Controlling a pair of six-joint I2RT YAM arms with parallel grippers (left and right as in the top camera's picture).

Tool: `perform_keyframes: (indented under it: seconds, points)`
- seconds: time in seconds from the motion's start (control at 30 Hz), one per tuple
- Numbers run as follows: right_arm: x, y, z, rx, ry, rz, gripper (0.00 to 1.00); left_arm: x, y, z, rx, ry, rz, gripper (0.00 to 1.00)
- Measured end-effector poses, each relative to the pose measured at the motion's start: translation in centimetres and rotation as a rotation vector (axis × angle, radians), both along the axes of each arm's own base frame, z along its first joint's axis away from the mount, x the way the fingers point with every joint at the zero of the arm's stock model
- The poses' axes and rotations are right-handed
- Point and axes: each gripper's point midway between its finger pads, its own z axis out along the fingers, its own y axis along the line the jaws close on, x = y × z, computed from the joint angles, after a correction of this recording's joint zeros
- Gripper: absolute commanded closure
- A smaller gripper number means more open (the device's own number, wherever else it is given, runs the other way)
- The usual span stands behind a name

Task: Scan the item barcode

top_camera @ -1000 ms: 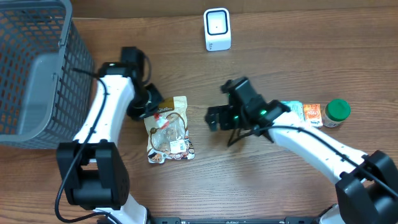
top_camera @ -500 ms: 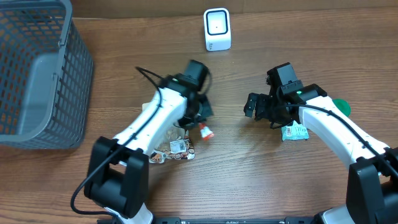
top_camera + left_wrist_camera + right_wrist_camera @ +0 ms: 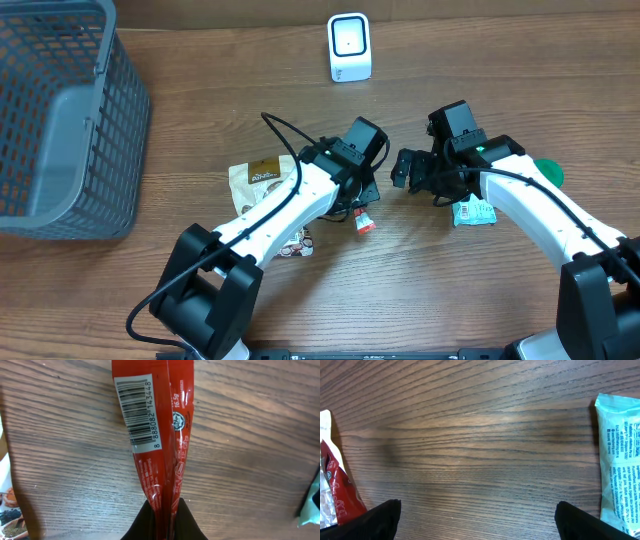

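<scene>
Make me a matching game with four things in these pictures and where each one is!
Things:
1. red sachet
2. grey basket
3. white scanner
4. teal packet

Places:
A. top middle of the overhead view
B. lying beside the right arm
C. pinched in the left jaws
D. far left of the overhead view

Pairs: 1-C, 2-D, 3-A, 4-B
</scene>
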Motion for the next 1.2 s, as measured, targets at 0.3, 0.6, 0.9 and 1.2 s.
perform_keyframes:
  seconds: [0.3, 0.6, 0.9, 1.2]
  points:
    - [0.0, 0.0, 0.0, 0.0, 0.0, 0.0, 0.0, 0.0, 0.4, -1.7, 0.04, 0.025, 0.011, 0.96]
    - [0.0, 0.0, 0.0, 0.0, 0.0, 0.0, 0.0, 0.0, 0.4, -4.6, 0.072, 0.07, 0.011, 0.91]
    - [0.0, 0.0, 0.0, 0.0, -0.001, 0.0, 0.0, 0.2, 0.3, -5.0, 0.069, 0.071, 0.025, 0.5]
    - [0.0, 0.0, 0.0, 0.0, 0.0, 0.0, 0.0, 0.1, 0.3, -5.0, 0.068, 0.072, 0.032, 0.22]
